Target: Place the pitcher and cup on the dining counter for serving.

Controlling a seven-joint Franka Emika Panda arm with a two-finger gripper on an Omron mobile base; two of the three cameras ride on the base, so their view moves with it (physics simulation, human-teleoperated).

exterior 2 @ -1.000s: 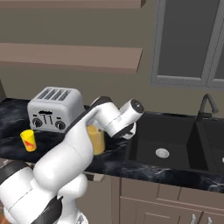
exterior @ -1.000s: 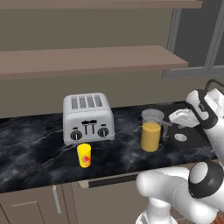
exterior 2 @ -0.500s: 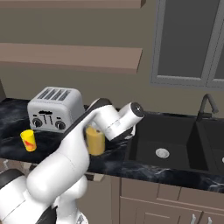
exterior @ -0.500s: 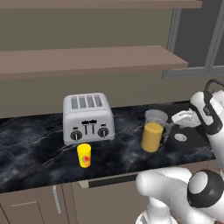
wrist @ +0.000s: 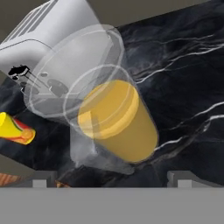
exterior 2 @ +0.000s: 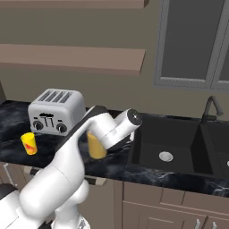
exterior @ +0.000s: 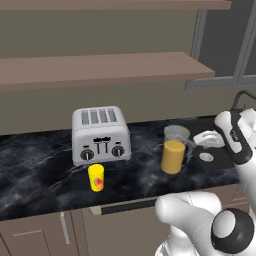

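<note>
The pitcher [exterior: 174, 150], clear with orange-yellow liquid and a pale lid, stands on the black marble worktop [exterior: 40, 170] right of the toaster. My gripper [exterior: 200, 141] is open just to its right, level with its upper half and not touching it. In the hand view the pitcher [wrist: 114, 118] looms close ahead of my gripper [wrist: 111, 179], whose fingertips [wrist: 41, 179] stand wide apart. My arm hides part of the pitcher [exterior 2: 94, 146] in the right base view. The yellow cup [exterior: 96, 177] with a red mark stands in front of the toaster. The dining counter is out of view.
A silver four-slot toaster [exterior: 100, 134] stands behind the cup. A black sink [exterior 2: 179, 152] with a faucet [exterior 2: 211, 107] lies to the right of the pitcher. Wooden shelves [exterior: 100, 70] hang over the worktop. Cabinet fronts run below its front edge.
My gripper has crept a little to the left, closer to the pitcher, still open. The pitcher has shifted and tipped slightly; the cup has not moved.
</note>
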